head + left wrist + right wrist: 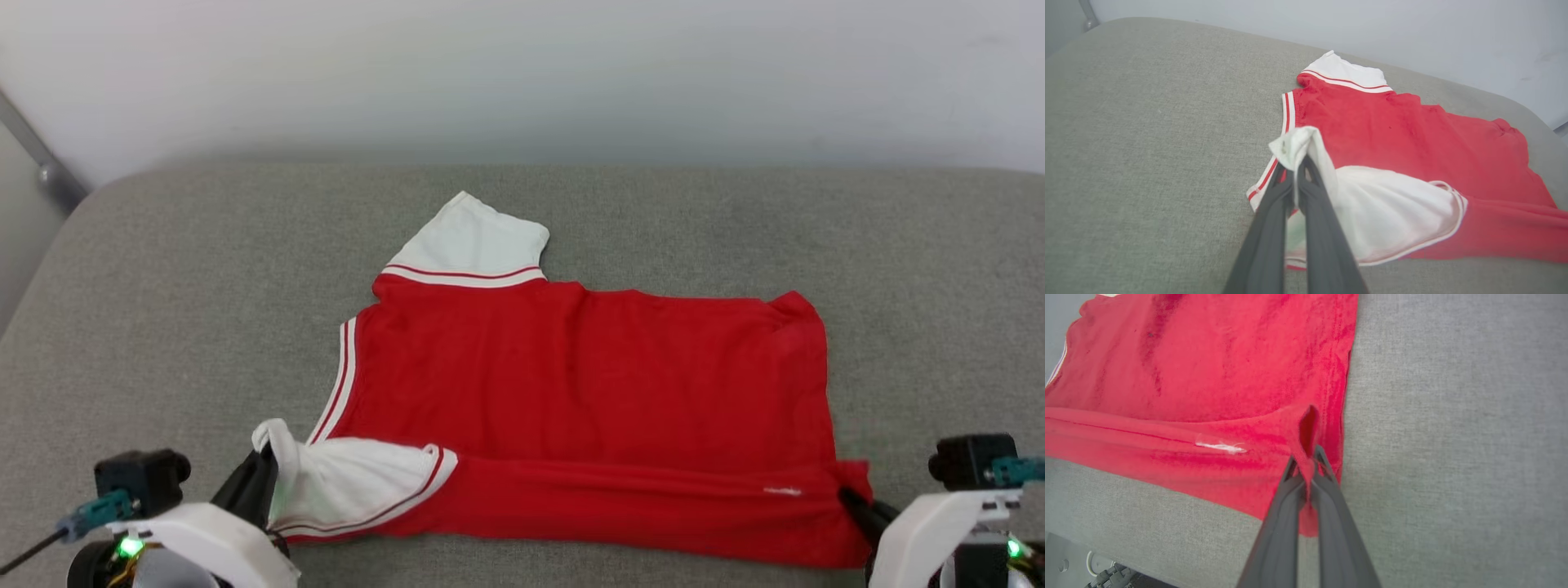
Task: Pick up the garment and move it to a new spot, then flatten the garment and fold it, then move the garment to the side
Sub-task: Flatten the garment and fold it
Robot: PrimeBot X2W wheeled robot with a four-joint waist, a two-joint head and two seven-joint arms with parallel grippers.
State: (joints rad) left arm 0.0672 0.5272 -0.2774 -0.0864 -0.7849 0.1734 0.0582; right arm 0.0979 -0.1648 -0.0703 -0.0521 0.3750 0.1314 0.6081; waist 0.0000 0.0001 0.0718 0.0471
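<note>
A broad grey woven fabric cushion (163, 286) with rounded corners fills most of the head view, backed by a plain pale wall (522, 73). A red jersey T-shirt with white short sleeves (588, 384) lies on the cushion's middle and near part, plain red side up, its neck end toward the robot's left and its hem toward the right. The body is mostly flat with shallow wrinkles. A long strip along the near edge is turned up onto the body, making a straight crease from sleeve to hem.

The far sleeve (473, 241), white with red-striped trim, lies flat and points away from the robot. The near sleeve (351, 482) is bunched and puffed, and 1 corner of it is lifted off the cushion.

The left gripper (260, 465) sits at the near left of the T-shirt. In the left wrist view its 2 dark fingers (1274, 228) are pressed together on that raised white sleeve corner, which pokes out above the tips.

The right gripper (849, 498) is at the near right corner of the hem. In the right wrist view its 2 fingers are clamped on a pinch of red hem fabric, pulled up into a small ridge.

A small white mark (782, 491) sits on the turned-up strip, near the right gripper.
</note>
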